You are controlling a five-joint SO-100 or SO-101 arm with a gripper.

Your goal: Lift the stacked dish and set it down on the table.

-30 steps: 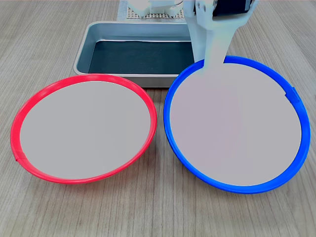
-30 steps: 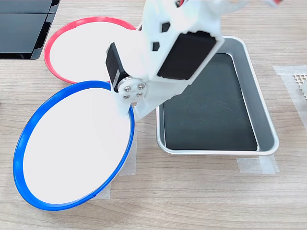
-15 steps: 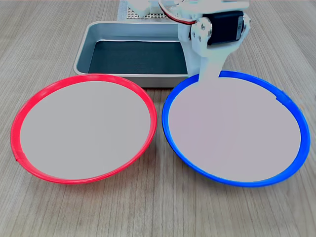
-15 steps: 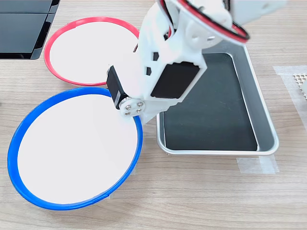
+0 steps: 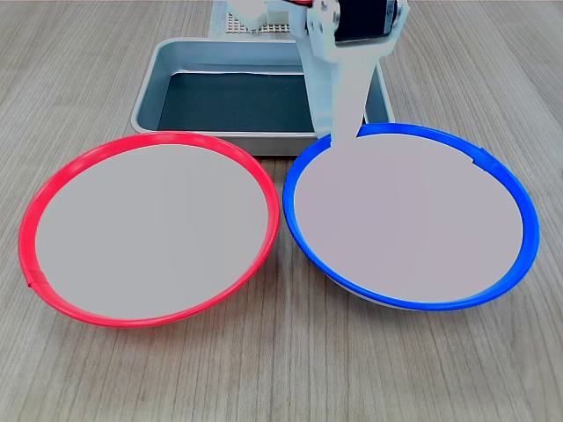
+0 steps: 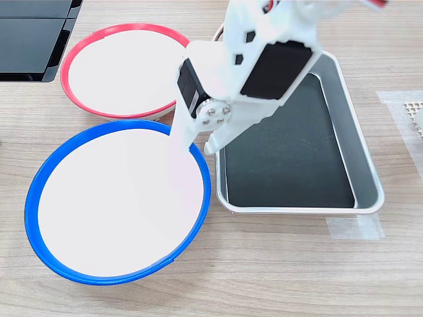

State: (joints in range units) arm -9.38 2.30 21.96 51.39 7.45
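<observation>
The stacked dish (image 5: 405, 211) (image 6: 119, 205) is a wide shallow one with a blue rim and a pale grey inside. It lies level on the table (image 5: 264, 378) (image 6: 277, 277), to the right of the red-rimmed dish in the first exterior view. My white gripper (image 5: 339, 139) (image 6: 193, 144) comes down on its rim on the side nearest the metal tray. One finger is inside the dish and the other outside, and the gripper is slightly open, its outer finger clear of the rim. The dish's white underside shows just below its near edge.
A red-rimmed dish (image 5: 149, 229) (image 6: 122, 69) of the same size lies beside it, their rims nearly touching. A grey metal tray (image 5: 149, 88) (image 6: 367, 165) with a dark floor stands next to both. Tape strips (image 6: 353, 228) and a dark panel (image 6: 33, 33) lie at the edges.
The blue-rimmed dish has come down from a tilt to level and slid toward the red-rimmed dish and the tray, moving with the gripper. The arm's upper part has risen.
</observation>
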